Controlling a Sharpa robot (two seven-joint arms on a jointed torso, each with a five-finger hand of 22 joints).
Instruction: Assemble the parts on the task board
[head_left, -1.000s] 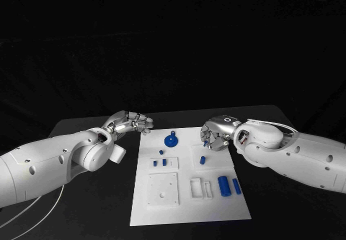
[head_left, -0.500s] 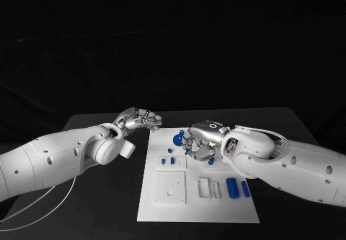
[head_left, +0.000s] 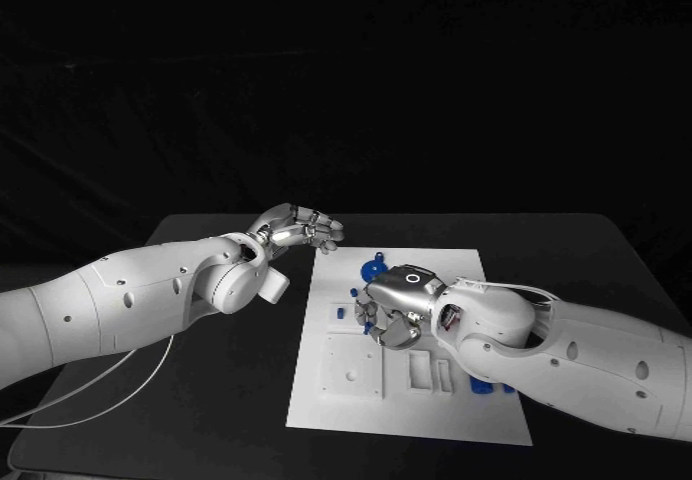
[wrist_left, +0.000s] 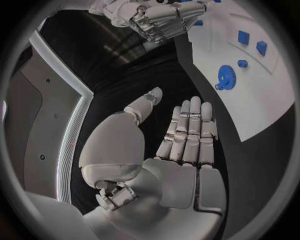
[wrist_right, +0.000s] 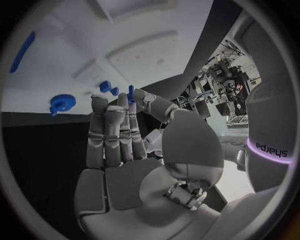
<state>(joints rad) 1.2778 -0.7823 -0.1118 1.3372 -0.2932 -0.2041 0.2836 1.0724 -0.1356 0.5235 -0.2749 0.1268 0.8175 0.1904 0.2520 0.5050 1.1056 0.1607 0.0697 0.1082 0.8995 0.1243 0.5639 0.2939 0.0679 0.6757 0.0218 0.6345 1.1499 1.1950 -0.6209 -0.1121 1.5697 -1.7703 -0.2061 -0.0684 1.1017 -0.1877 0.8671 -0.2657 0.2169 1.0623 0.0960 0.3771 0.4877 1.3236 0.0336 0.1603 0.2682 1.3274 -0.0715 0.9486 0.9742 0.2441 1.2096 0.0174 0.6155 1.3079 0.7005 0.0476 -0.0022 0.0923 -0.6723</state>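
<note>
The white task board (head_left: 346, 400) lies in the middle of the black table. My right hand (head_left: 392, 310) hovers low over its centre, fingers pointing down at it and a slim blue peg gripped in them. In the right wrist view the peg shows at the fingertips (wrist_right: 119, 102). A blue gear (head_left: 372, 268) lies at the board's far end, with small blue parts (head_left: 339, 310) near it. My left hand (head_left: 300, 228) floats beside the board's far left corner, empty, with its fingers (wrist_left: 190, 130) straight.
Two blue cylinders (head_left: 483, 385) lie on the board's right side, mostly covered by my right forearm. White raised blocks (head_left: 351, 365) stand on the near half of the board. A white cable (head_left: 87, 400) trails over the table on the left.
The camera has shifted. Against the board, my right hand has moved from the far right edge to over the centre, covering the blue peg there. The left hand has held its place.
</note>
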